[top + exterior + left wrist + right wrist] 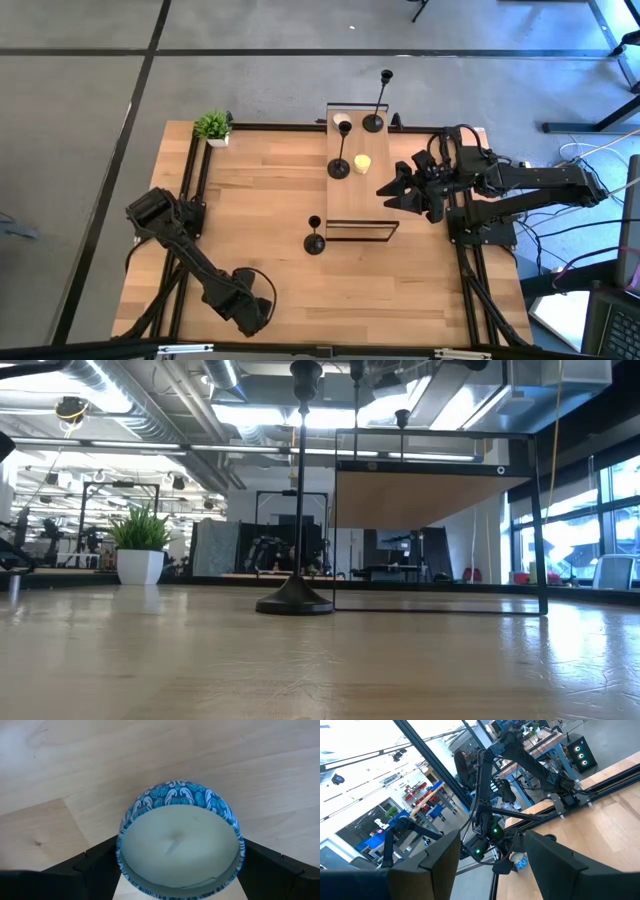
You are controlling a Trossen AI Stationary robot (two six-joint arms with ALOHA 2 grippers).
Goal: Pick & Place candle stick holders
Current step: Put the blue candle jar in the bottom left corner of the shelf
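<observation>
Bench point(260, 220): pale wood top in a black frame, seen from above.
Raised shelf point(357, 170): narrow wood board on a thin black wire frame, standing on the bench toward the far edge.
Tall holder, far point(376, 118): black candle stick holder upright on the shelf's far end, base on the board.
Second holder on shelf point(339, 165): black, upright, round base on the shelf near its middle, just beside the yellow candle point(362, 163).
White candle point(342, 121): small, round, on the shelf's far end, between the shelf edge and the far holder.
Holder on bench point(314, 241): black, upright on the bench top itself, just beside the shelf's near left corner; in the low view its stem and base point(296, 603) stand just left of the wire frame.
Potted plant point(213, 127): small green, white pot, far left corner of the bench.
Right pincer point(395, 187): hovers beside the shelf's right edge, fingers parted, nothing between them.
Left pincer point(262, 310): low at the near edge of the bench; fingers spread wide, one on each side of a round blue-patterned tin point(179, 840); contact with the tin cannot be told.
</observation>
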